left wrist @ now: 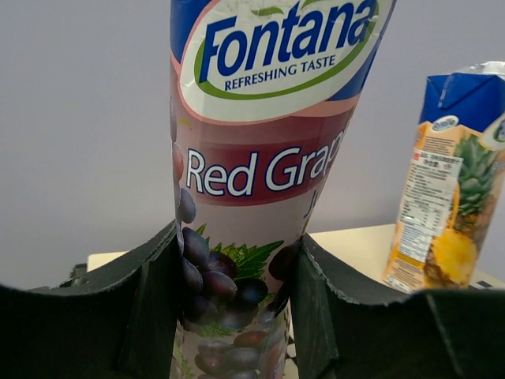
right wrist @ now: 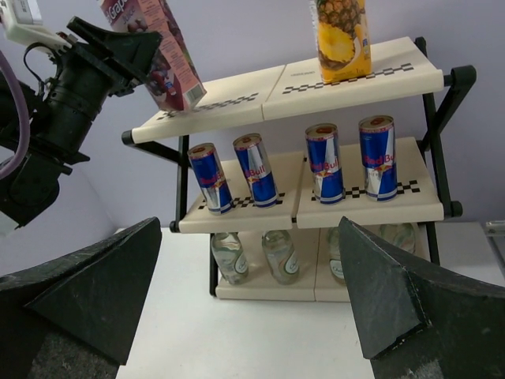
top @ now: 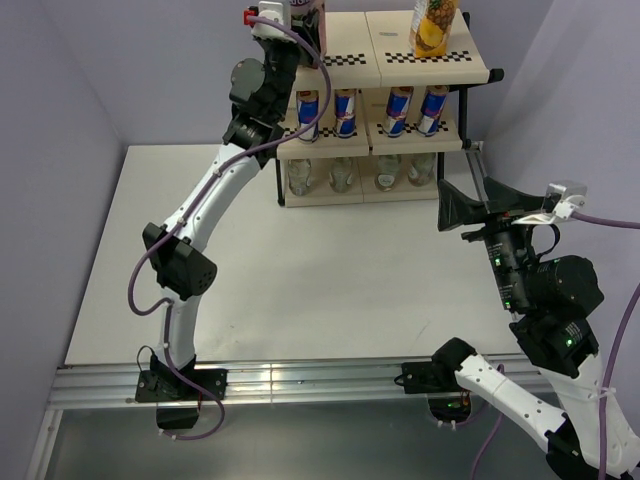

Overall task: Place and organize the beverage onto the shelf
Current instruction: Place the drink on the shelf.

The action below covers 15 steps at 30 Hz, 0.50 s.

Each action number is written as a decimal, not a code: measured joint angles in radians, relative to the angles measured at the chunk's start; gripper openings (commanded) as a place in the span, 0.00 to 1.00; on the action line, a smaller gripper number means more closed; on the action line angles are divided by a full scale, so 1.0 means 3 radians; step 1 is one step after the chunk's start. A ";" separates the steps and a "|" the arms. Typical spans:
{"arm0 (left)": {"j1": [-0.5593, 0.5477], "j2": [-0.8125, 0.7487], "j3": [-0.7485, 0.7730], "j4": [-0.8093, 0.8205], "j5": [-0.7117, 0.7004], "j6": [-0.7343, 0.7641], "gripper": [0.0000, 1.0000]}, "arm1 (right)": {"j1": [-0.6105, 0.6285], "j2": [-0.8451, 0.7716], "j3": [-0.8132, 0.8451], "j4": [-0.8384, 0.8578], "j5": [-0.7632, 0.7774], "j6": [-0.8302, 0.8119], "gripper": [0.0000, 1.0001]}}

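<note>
The left arm (top: 215, 190) reaches from the near edge of the white surface (top: 300, 290) up to the far left end of the shelf (top: 400, 62). The left jaws stand partly open and are clamped on the purple carton (left wrist: 260, 158). One black finger (left wrist: 150, 308) presses its left face and the other presses its right, low on the printed grapes. The carton sits over the left half of the top board. In the right wrist view it leans, its top tipped to the left (right wrist: 170, 63) and its lower corner down by the checkered front strip. Whether that corner rests on the board I cannot tell.

On the middle board four blue-and-silver cans (right wrist: 210, 178) (right wrist: 256, 168) (right wrist: 325, 162) (right wrist: 378, 156) stand upright in a row, two on the left half and two on the right. On the bottom board four clear bottles (top: 300, 175) (top: 342, 175) (top: 388, 172) (top: 420, 170) stand in a similar row, partly hidden behind the frame and the board above.

The yellow carton (right wrist: 341, 35) stands upright on the right half of the top board, well apart from the purple one.

To the right of the shelf and nearer, the right arm (top: 555, 290) holds its head above the surface. The right jaws are spread fully wide. Their fingers (right wrist: 95, 292) frame the shelf from a distance, holding nothing and touching nothing.
</note>
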 measured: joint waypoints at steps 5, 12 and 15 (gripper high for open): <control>0.0041 0.0010 0.0000 0.0027 -0.0036 0.0081 0.01 | 0.0000 0.0000 -0.0022 0.0008 -0.0046 0.0010 1.00; 0.0041 0.0093 0.0062 0.0028 -0.0072 0.0135 0.01 | 0.0000 0.0004 -0.0080 0.0008 -0.0095 0.0014 1.00; 0.0039 0.0126 0.0081 0.0075 -0.0122 0.0155 0.02 | 0.0000 0.0004 -0.0111 0.0006 -0.0106 0.0014 1.00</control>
